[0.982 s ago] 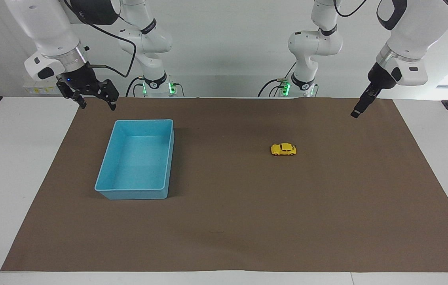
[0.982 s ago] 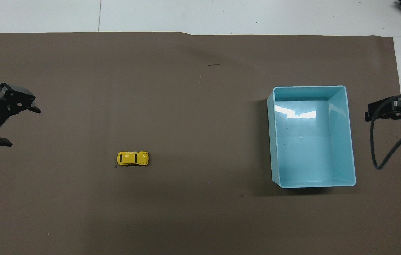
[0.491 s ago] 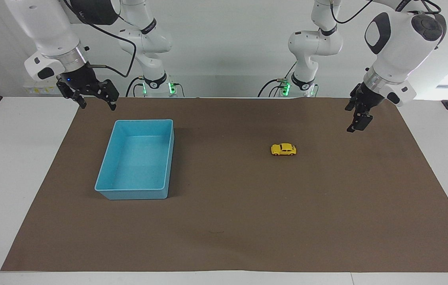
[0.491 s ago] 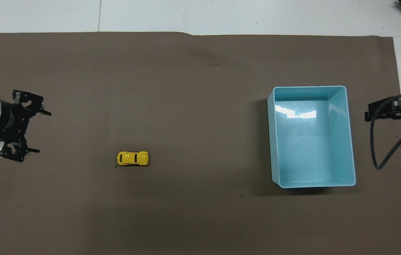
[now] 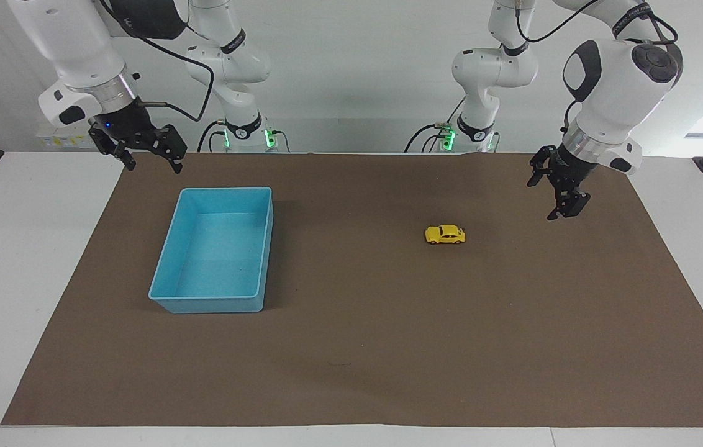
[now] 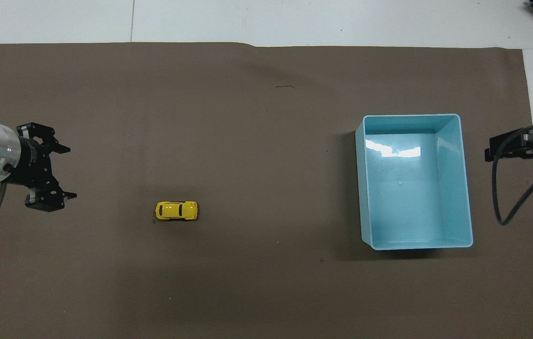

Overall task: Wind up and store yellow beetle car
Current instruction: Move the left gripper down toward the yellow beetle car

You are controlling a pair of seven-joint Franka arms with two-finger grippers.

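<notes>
The yellow beetle car (image 5: 445, 234) stands on its wheels on the brown mat, toward the left arm's end of the table; it also shows in the overhead view (image 6: 176, 210). My left gripper (image 5: 544, 200) is open and empty, in the air over the mat beside the car, apart from it; it also shows in the overhead view (image 6: 71, 172). The blue bin (image 5: 205, 305) stands empty toward the right arm's end of the table, and shows from above too (image 6: 467, 188). My right gripper (image 5: 154, 167) is open and empty, and waits above the mat's edge by the bin (image 6: 488, 154).
The brown mat (image 5: 351, 347) covers most of the white table (image 5: 28, 248). A black cable (image 6: 506, 197) hangs from the right arm beside the bin. Bare mat lies between the car and the bin.
My left gripper has come down and moved in over the mat toward the car, turning its fingers toward it. The car, the bin and the right arm have not moved.
</notes>
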